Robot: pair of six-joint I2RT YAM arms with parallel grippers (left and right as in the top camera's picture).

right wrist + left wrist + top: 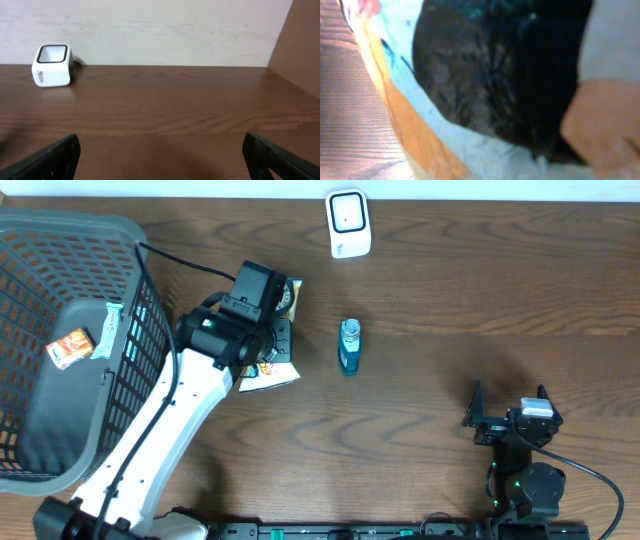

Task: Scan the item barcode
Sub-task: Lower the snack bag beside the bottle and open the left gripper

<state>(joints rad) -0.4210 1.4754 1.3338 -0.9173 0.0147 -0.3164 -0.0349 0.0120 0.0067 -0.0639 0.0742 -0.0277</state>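
White left arm [150, 442], black right hand [510, 404].

The left arm [150, 430] is stretched from the near edge of the surface [450, 300] diagonally forward, its white link sloped upward, and the left hand [272, 345] is raised at its far end and closed. The right arm [525, 480] is folded compactly over its base. The right hand [510, 405] is held level, with its two dark fingers [55, 157] spread wide.
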